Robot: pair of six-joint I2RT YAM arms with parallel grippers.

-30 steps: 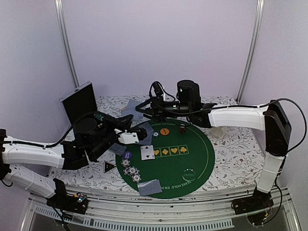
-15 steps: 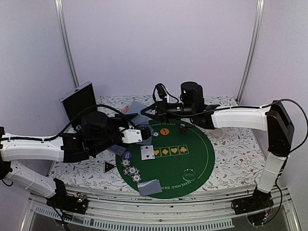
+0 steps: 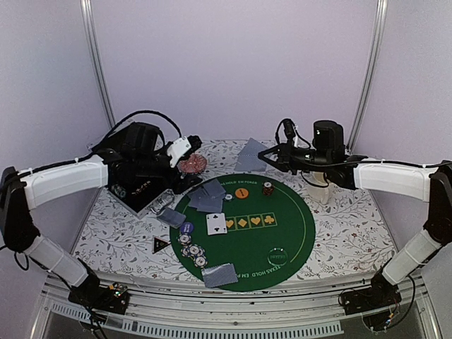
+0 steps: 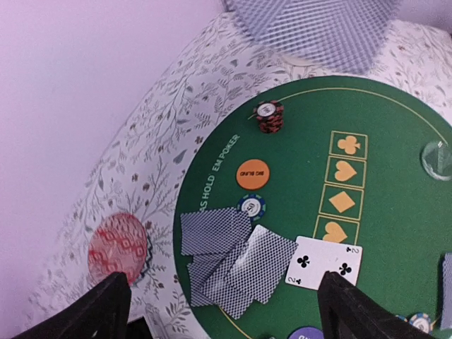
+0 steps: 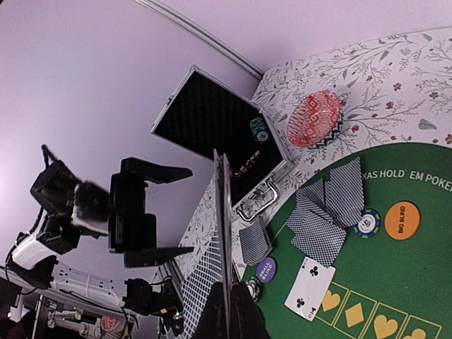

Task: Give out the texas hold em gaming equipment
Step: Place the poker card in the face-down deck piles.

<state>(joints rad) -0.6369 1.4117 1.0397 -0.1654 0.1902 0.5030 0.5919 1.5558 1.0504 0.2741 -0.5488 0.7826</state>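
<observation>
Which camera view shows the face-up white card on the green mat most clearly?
The left wrist view: the two of clubs lies close, its index and both pips readable. The right wrist view shows it smaller and tilted, near the bottom. The top external view shows only a small white card.

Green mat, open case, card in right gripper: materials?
Green mat: matte, no glare, printed markings; looks like felt or cloth.
Open case: silvery frame and handle, probably aluminium; dark textured lining, likely foam.
Playing card in right gripper: thin, straight edge-on in wrist view; coated paper or plastic, cannot tell.
</observation>
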